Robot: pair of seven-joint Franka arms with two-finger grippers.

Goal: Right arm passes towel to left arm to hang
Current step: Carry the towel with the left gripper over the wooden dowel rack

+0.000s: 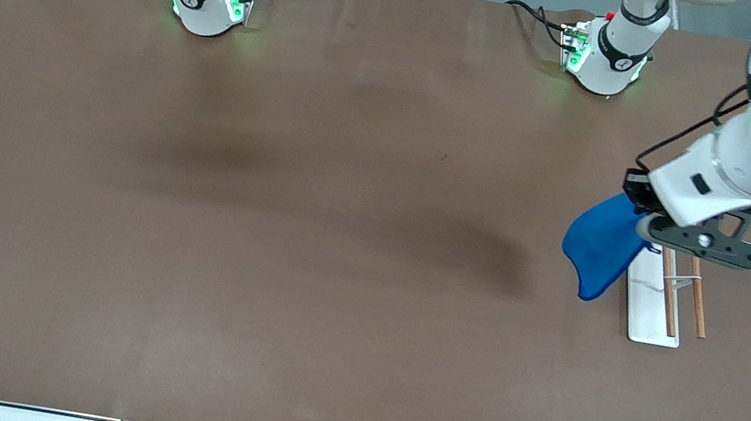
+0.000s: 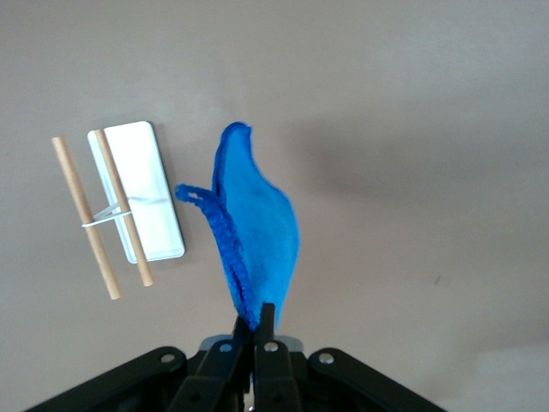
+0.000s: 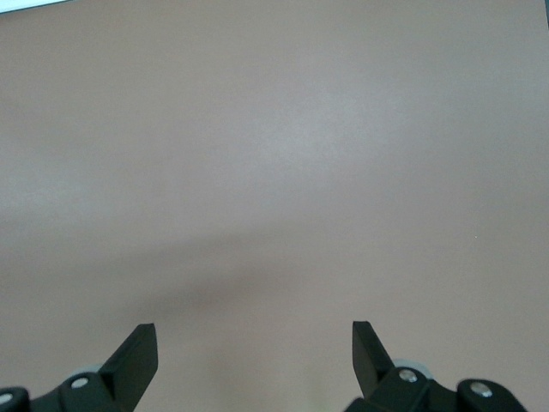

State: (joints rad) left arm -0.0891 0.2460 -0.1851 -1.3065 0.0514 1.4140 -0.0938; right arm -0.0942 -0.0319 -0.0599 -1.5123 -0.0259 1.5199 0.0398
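We can read no text, label, brand or number anywhere. Each white robot base carries a small round emblem on its black ring, on the right arm's base [image 1: 190, 0] and on the left arm's base [image 1: 622, 64], but we cannot make out what either shows.
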